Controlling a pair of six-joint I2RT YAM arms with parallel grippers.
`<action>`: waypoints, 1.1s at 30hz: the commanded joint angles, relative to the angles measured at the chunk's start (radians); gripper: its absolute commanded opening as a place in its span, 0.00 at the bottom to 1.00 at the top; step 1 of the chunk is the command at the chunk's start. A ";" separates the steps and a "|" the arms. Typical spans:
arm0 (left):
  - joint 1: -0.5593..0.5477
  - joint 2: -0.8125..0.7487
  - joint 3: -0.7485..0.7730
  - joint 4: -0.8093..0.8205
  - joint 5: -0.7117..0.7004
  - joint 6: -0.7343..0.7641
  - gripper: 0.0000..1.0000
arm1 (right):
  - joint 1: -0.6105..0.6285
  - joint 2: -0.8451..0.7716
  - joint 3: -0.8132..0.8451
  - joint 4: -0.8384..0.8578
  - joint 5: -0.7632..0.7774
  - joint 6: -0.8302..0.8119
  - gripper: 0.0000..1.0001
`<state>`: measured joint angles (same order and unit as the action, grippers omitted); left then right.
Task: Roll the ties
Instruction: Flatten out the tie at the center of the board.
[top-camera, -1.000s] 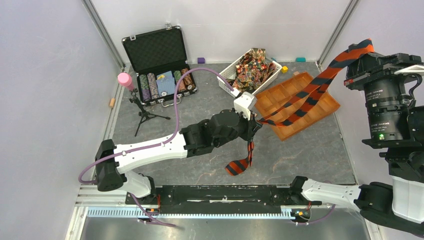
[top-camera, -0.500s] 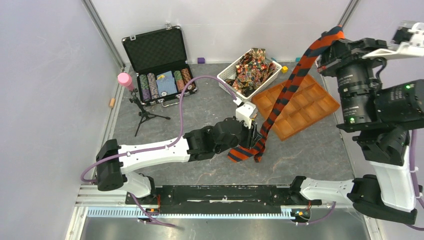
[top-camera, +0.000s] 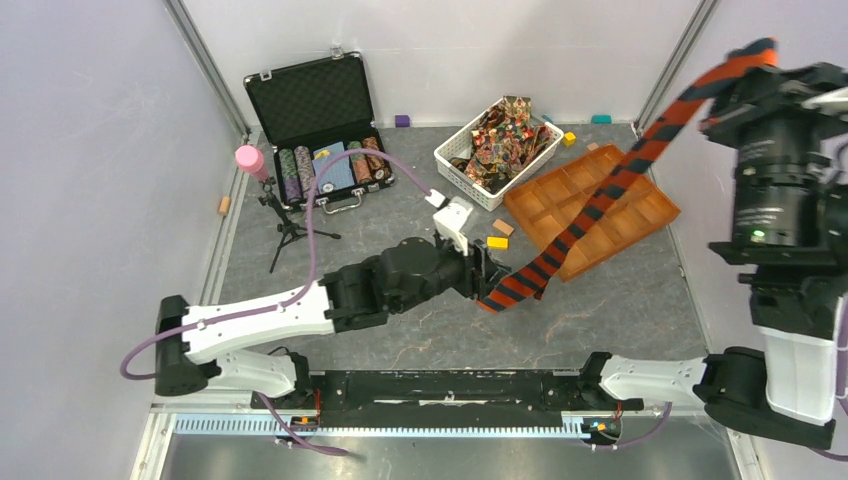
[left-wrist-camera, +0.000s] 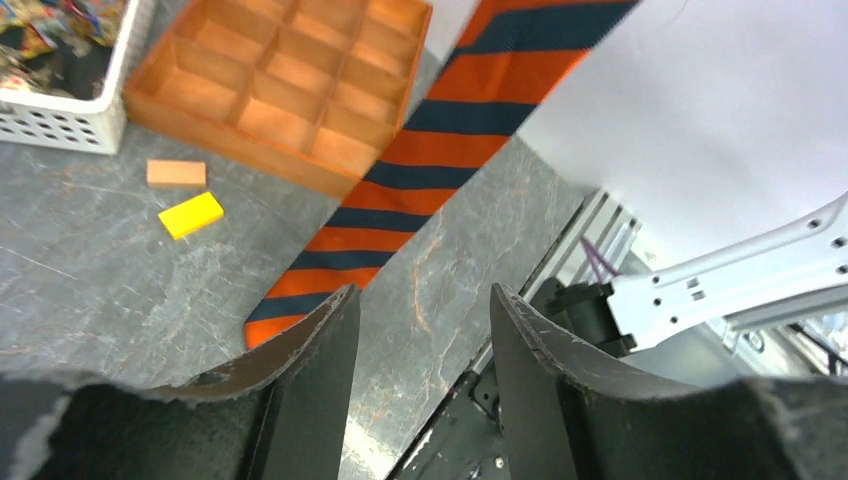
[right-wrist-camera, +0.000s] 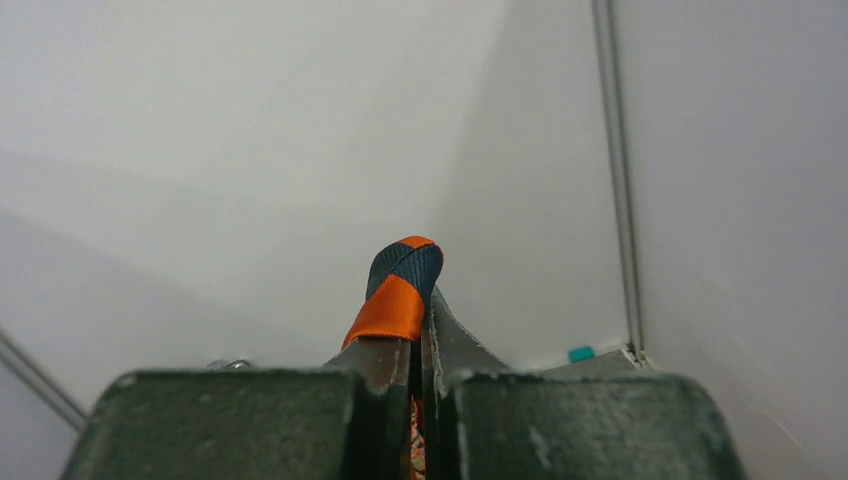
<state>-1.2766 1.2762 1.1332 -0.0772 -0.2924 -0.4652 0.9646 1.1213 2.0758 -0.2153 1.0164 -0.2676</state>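
Robotics laboratory test cell: white walls (top-camera: 90, 200) and aluminium posts (top-camera: 205, 65) enclose a grey desk (top-camera: 620, 310); left arm (top-camera: 260, 315) and right arm (top-camera: 800, 370) bolted to its near rail (top-camera: 450, 385).

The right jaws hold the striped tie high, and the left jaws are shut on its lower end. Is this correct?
No: the left jaws are open; the lower end of the striped tie hangs free above the table, as the left wrist view shows.

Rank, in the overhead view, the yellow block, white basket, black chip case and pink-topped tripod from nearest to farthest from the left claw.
From the left gripper:
1. yellow block, just beyond it.
2. white basket, farther back, slightly right.
3. black chip case, back left.
4. pink-topped tripod, far left.
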 joint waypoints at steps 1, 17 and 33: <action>-0.007 -0.092 -0.009 -0.050 -0.092 -0.015 0.57 | 0.019 -0.063 0.030 0.188 0.157 -0.239 0.00; -0.007 -0.159 -0.039 -0.124 -0.193 -0.021 0.58 | 0.046 -0.033 0.068 0.487 0.251 -0.633 0.00; -0.007 -0.535 -0.200 -0.390 -0.350 -0.168 0.55 | 0.068 0.073 -0.749 0.459 0.151 0.104 0.00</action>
<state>-1.2785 0.8116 0.9558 -0.3660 -0.5686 -0.5480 1.0283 1.1893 1.5028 0.2008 1.2057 -0.4553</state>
